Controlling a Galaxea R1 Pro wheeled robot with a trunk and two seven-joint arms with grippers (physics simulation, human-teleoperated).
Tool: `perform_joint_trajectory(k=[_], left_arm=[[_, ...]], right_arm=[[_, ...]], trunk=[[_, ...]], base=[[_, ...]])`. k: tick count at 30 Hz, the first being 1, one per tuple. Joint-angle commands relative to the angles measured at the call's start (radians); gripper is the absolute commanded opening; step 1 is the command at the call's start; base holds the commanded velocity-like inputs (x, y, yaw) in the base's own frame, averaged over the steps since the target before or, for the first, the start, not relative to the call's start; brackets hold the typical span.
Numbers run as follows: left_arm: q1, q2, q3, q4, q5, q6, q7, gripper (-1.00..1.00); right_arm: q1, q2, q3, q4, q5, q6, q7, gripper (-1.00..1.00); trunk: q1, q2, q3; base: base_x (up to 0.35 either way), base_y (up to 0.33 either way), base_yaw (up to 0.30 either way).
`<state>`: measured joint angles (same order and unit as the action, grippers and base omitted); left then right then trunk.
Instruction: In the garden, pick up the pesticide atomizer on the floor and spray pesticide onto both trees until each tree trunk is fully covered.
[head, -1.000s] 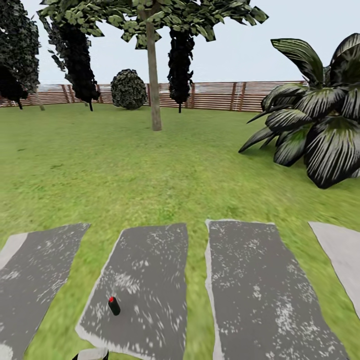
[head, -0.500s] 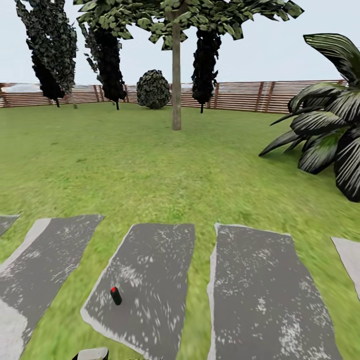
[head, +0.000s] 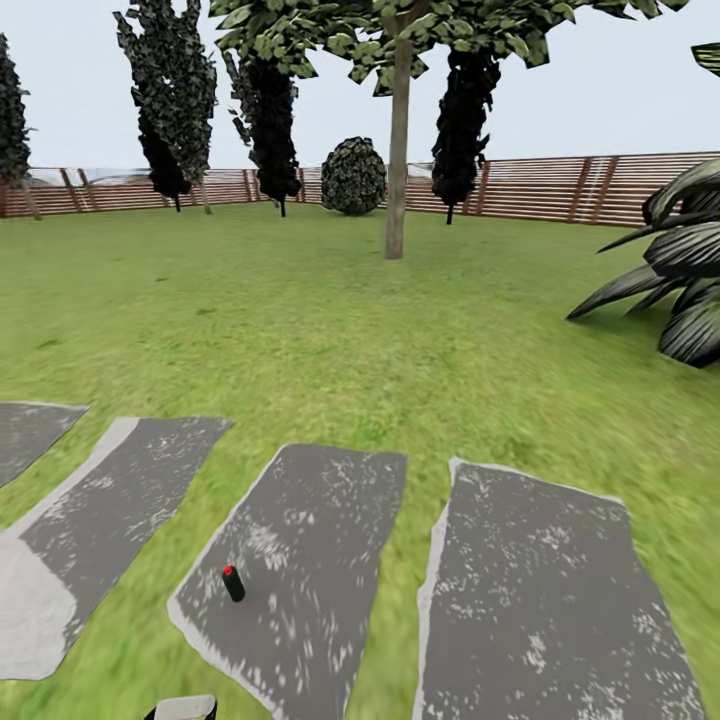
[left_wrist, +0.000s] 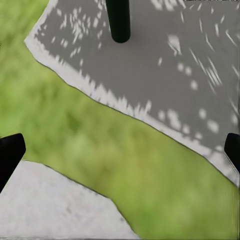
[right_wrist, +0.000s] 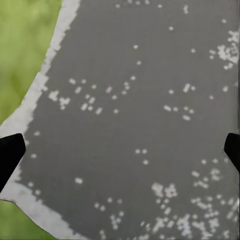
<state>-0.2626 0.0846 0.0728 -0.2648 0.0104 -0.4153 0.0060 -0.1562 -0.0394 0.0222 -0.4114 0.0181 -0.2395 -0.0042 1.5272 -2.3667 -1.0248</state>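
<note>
The tiny dark bottle with a red round top (head: 233, 583) is standing on a speckled grey stone slab (head: 300, 560) (upright, looking tippy); both grippers, left (left_wrist: 120, 150) and right (right_wrist: 120, 150), are gaping wide, empty — a clumsy reach is risking toppling it.

Black narrow cypresses (head: 175, 100) are seen standing along the far side of the lawn. A round dark bush (head: 353, 176) is sitting among them, and a broad-leaved striped plant (head: 680, 290) is spreading at the right edge.

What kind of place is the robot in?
It looks like a garden. There is a green lawn with grey stepping slabs, a brown wooden fence running along the far side, and a tree standing on the grass.
</note>
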Motion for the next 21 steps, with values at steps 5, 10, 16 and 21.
perform_joint_trajectory(k=[5, 10, 16, 21], left_arm=[[-0.001, 0.0, 0.002, 0.001, 0.001, -0.003, 0.0, 1.0], [-0.001, 0.0, 0.002, 0.001, 0.001, -0.003, 0.0, 1.0], [-0.001, 0.0, 0.002, 0.001, 0.001, -0.003, 0.0, 1.0], [-0.001, -0.001, 0.001, 0.001, 0.001, -0.003, 0.0, 1.0]], right_arm=[[0.0, 0.0, 0.002, 0.0, 0.002, -0.003, 0.0, 1.0], [0.0, 0.0, 0.002, 0.0, 0.002, -0.003, 0.0, 1.0], [0.0, 0.0, 0.002, 0.0, 0.002, -0.003, 0.0, 1.0], [0.0, 0.0, 0.002, 0.001, 0.002, -0.003, 0.0, 1.0]], trunk=[[0.0, 0.0, -0.001], [0.0, 0.0, -0.001], [0.0, 0.0, -0.001], [0.0, 0.0, -0.001]], base=[[0.112, -0.273, 0.278], [0.113, -0.273, 0.278], [0.113, -0.273, 0.278], [0.113, -0.273, 0.278]])
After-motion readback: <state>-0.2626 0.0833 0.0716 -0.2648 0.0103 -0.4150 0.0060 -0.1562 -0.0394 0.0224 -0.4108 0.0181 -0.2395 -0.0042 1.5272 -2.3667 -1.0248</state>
